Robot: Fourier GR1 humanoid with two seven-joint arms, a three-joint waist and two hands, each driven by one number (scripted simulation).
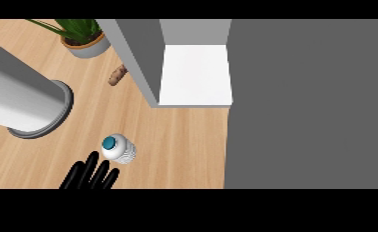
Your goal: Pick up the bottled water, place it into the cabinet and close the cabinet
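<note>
Only the left hand (pixel 90 174) shows, cut off at the near edge, its fingers straight and released, holding nothing. The bottled water (pixel 118 149) stands upright on the counter (pixel 177 141) just beyond those fingertips, seen from above as a teal cap over a white body. Farther right, the cabinet (pixel 193 73) stands open with a bare white shelf; its door (pixel 303 106) hides the right side. A brown object (pixel 117 75) is partly hidden behind the cabinet wall. Far left, a potted plant (pixel 81 38) is cropped, as is a grey cylinder (pixel 29 101).
</note>
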